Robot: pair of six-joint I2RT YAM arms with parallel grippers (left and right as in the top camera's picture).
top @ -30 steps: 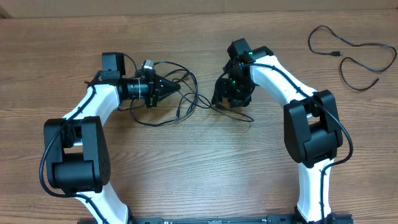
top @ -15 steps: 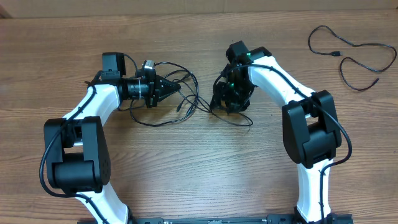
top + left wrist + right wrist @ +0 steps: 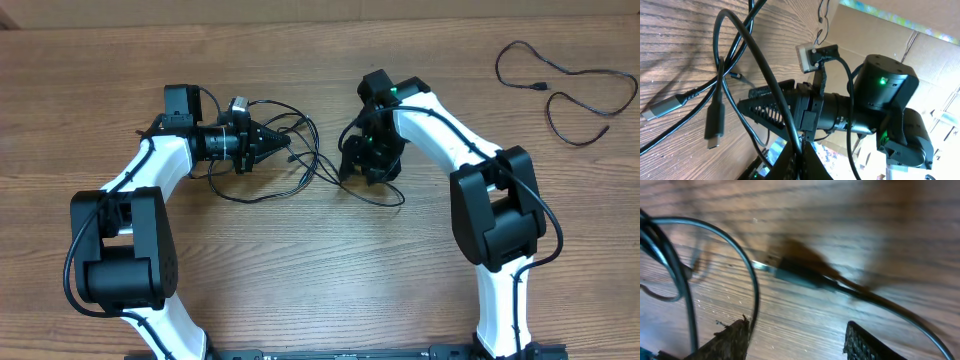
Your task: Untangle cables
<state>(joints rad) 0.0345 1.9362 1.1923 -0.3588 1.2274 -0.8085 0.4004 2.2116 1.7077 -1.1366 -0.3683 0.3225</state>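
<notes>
Left gripper (image 3: 281, 143) sits at upper centre-left of the overhead view with its jaws closed. In the left wrist view its dark fingertips (image 3: 800, 169) are cut off by the bottom edge, and one thick black cord from the tangled cables (image 3: 305, 150) runs straight down into them, apparently pinched. The rest of that tangle loops around and just right of the tip, reaching across to the right gripper (image 3: 362, 165).

Seen from the left wrist, a black plug (image 3: 715, 122) and a grey plug (image 3: 662, 107) lie on the wooden table (image 3: 300, 280) at left. A white block (image 3: 810, 54) on the far arm shows markings too small to read.

In the blurred right wrist view the right gripper (image 3: 797, 336) stands part open and holds nothing. A silver-tipped plug (image 3: 790, 271) lies on the wood just beyond its fingers, and other loops curve at the left edge. From overhead, those fingers show apart below its wrist.

One loose cable (image 3: 565, 85) lies well apart at upper right.
</notes>
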